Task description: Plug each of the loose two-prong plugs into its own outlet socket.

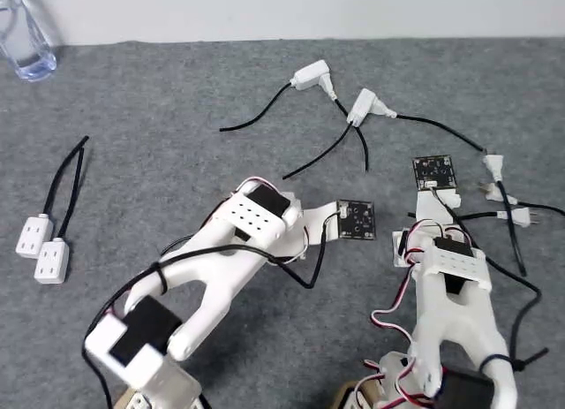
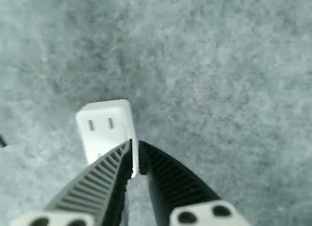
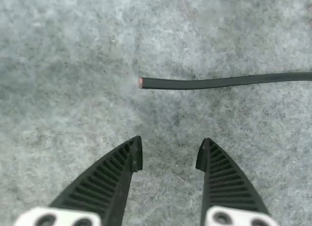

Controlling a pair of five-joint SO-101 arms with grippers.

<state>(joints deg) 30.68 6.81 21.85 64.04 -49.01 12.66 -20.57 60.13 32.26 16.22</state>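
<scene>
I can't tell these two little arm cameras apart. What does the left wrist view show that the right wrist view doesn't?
Only the left wrist view: a white socket with two slots, lying at the tips of the left gripper, which is nearly shut.

Only the right wrist view: the cut end of a black cable, lying on the floor ahead of the right gripper, which is open.

Both: each arm's own black ribbed gripper seen from behind, over the same grey carpet.

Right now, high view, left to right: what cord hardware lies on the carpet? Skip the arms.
socket pair → first cord head → second cord head → far plug → near plug
</scene>
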